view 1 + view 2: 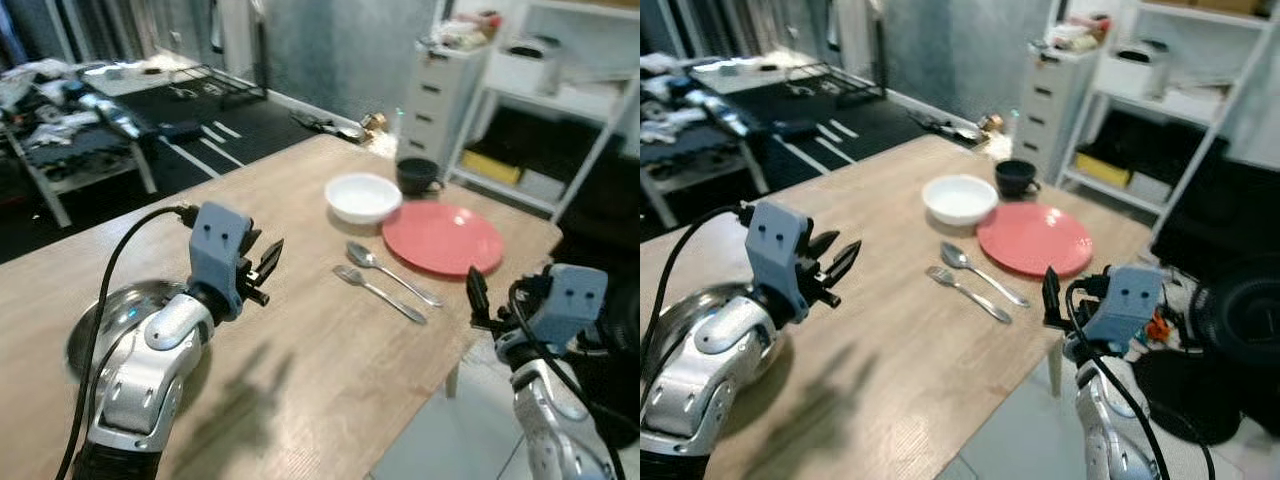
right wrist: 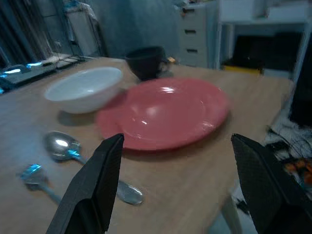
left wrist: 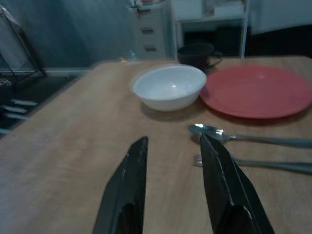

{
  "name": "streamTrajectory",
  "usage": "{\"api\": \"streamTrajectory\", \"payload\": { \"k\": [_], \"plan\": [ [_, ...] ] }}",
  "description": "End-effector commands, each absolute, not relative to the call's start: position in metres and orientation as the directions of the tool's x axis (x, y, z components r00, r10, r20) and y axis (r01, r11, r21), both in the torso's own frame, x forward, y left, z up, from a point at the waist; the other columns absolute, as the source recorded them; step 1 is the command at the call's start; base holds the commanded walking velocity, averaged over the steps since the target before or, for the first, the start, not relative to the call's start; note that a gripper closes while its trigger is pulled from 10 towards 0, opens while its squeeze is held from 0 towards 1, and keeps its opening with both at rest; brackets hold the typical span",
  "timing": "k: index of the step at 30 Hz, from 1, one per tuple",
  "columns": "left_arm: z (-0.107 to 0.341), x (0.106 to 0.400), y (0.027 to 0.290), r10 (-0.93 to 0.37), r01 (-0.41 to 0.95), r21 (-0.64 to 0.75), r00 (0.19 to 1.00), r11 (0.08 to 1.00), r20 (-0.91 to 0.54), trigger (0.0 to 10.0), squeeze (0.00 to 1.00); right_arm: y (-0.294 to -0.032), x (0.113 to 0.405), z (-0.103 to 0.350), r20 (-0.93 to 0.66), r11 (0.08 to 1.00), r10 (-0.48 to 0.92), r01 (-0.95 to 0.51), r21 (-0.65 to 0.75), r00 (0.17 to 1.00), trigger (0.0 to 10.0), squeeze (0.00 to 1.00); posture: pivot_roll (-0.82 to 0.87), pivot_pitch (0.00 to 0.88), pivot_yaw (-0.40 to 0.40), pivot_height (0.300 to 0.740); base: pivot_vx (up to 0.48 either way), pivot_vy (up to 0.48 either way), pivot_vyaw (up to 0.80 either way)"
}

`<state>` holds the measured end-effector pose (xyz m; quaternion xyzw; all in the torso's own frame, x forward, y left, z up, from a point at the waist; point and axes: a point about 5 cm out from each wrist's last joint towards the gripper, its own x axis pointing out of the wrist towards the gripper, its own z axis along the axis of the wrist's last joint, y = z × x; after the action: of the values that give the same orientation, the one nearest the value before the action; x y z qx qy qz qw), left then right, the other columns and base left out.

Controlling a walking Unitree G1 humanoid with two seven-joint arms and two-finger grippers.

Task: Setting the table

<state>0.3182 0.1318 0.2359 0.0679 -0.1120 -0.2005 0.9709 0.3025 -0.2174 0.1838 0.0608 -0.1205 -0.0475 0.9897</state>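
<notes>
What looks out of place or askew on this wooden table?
Nothing is spilled or damaged. The metal spoon and metal fork lie side by side at a slant beside the round red plate; the white bowl and dark mug stand upright.

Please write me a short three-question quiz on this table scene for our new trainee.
1. True or false: the spoon and fork lie on the red plate.
2. What stands just beyond the white bowl? A) a dark cup B) a glass C) a kettle
3. Fill in: both the left hand and the right hand are ____ and hold nothing.

Key: 1. False, they lie on the table beside the plate. 2. A, the dark cup. 3. open.
</notes>
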Motion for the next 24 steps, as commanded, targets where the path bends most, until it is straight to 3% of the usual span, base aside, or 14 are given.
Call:
{"api": "streamTrajectory", "payload": {
  "k": [1, 24],
  "plan": [
    [0.2342, 0.3179, 0.1309, -0.409, 0.378, 0.186, 0.894, 0.907, 0.18, 10.0, 0.0, -0.2216, 0.3009, 0.1825, 0.228, 0.987, -0.126, 0.098, 0.131, 0.965, 10.0, 0.0, 0.01, 0.065, 0.106, 0.74, 0.0, 0.0, -0.8],
    [0.2329, 0.3192, 0.1314, -0.405, 0.374, 0.183, 0.896, 0.909, 0.183, 10.0, 0.0, -0.2227, 0.3022, 0.1837, 0.232, 0.988, -0.123, 0.096, 0.124, 0.965, 10.0, 0.0, 0.01, 0.057, 0.103, 0.74, 0.0, 0.0, -0.8]
  ]
}}
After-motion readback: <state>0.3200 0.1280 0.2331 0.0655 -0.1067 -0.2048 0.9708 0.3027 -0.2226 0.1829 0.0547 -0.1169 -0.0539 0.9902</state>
